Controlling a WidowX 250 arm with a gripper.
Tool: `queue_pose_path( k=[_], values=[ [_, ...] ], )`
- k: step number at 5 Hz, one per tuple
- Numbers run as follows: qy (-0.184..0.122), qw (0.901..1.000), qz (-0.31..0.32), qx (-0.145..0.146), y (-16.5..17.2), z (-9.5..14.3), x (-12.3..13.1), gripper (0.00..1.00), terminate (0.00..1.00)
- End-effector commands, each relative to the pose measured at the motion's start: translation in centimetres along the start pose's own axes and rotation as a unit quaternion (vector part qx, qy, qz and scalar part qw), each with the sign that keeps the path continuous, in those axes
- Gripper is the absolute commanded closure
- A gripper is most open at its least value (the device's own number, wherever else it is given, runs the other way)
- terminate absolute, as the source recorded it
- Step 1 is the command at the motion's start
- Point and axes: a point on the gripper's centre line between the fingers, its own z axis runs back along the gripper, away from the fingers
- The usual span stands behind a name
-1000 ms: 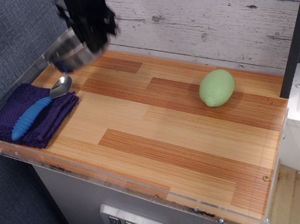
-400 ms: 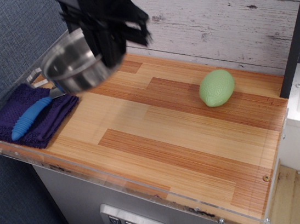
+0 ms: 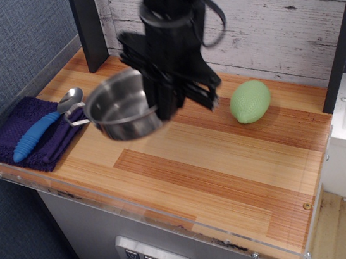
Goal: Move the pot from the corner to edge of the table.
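Note:
The shiny steel pot [image 3: 121, 106] hangs tilted a little above the striped wood table [image 3: 218, 181], left of the table's middle. My black gripper [image 3: 162, 104] comes down from above and is shut on the pot's right rim. One wire loop handle sticks out on the pot's left side toward the spoon. The fingertips are partly hidden by the gripper body and the pot wall.
A steel spoon with a blue handle [image 3: 42, 129] lies on a purple cloth [image 3: 31, 138] at the table's left end. A green ball [image 3: 250, 101] rests at the back right. A dark post [image 3: 87, 26] stands in the back-left corner. Clear acrylic rims the edges.
The gripper has carried the pot from the back-left corner rightward and toward the front, keeping it at about the same height above the tabletop. Spoon, cloth and ball have stayed put.

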Motion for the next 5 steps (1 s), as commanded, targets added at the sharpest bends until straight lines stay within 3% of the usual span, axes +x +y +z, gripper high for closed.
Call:
queue_pose_path(
  k=[1, 5],
  values=[
    [0.003, 0.9976, -0.068, -0.012, -3.6, -1.6, 1.2, 1.00, 0.00],
    [0.022, 0.9812, -0.188, -0.036, -8.8, -2.6, 0.6, 1.00, 0.00]
  ],
)
